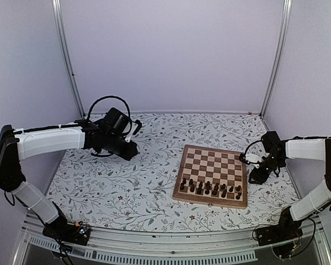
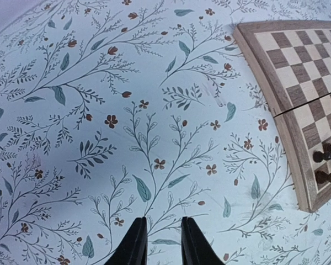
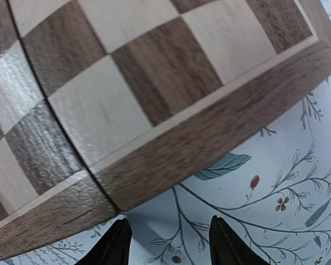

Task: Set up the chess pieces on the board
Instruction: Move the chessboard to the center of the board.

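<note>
The wooden board (image 1: 212, 174) lies on the floral table right of centre. Several dark chess pieces (image 1: 209, 188) stand in two rows along its near edge. My left gripper (image 1: 131, 149) hangs over the bare table left of the board, jaws slightly apart and empty; in the left wrist view (image 2: 164, 243) the board (image 2: 298, 83) is at the right with a few pieces (image 2: 328, 163) at its edge. My right gripper (image 1: 255, 178) is low beside the board's right edge, open and empty; the right wrist view (image 3: 166, 245) shows the board's border (image 3: 209, 138) just ahead of the fingertips.
The floral table surface (image 1: 127, 182) spreads left of and in front of the board. Pale walls with metal posts (image 1: 66, 55) enclose the back and sides. The board has a fold seam across its middle (image 3: 99, 182).
</note>
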Controlling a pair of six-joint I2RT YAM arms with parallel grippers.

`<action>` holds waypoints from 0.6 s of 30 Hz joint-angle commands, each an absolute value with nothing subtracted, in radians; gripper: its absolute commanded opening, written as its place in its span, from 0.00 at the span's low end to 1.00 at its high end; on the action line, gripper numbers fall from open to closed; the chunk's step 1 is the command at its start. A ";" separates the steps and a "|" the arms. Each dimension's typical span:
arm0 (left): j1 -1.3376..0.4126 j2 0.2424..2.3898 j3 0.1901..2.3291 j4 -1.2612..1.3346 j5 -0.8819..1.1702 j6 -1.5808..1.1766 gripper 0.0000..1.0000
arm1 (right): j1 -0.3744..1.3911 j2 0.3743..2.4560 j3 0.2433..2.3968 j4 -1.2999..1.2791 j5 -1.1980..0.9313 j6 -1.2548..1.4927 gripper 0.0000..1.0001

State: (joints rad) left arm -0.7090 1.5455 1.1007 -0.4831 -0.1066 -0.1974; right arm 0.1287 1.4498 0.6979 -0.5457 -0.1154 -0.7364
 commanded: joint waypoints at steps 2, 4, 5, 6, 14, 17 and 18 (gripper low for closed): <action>-0.670 1.488 1.090 -0.462 -0.118 -0.178 0.23 | 0.249 1.413 0.696 -0.626 -0.289 -0.801 0.52; -0.662 1.478 1.087 -0.458 -0.119 -0.173 0.23 | 0.321 1.424 0.709 -0.620 -0.320 -0.770 0.52; -0.657 1.474 1.084 -0.455 -0.119 -0.171 0.24 | 0.350 1.438 0.719 -0.618 -0.340 -0.757 0.52; -0.653 1.471 1.083 -0.453 -0.119 -0.168 0.24 | 0.375 1.453 0.746 -0.618 -0.375 -0.740 0.52; -0.637 1.435 1.075 -0.450 -0.121 -0.158 0.24 | 0.571 1.682 0.961 -0.629 -0.474 -0.677 0.51; -0.632 1.412 1.077 -0.456 -0.135 -0.158 0.24 | 0.578 1.741 1.037 -0.658 -0.548 -0.675 0.51; -0.631 1.404 1.078 -0.461 -0.140 -0.156 0.24 | 0.577 1.741 1.053 -0.667 -0.563 -0.677 0.52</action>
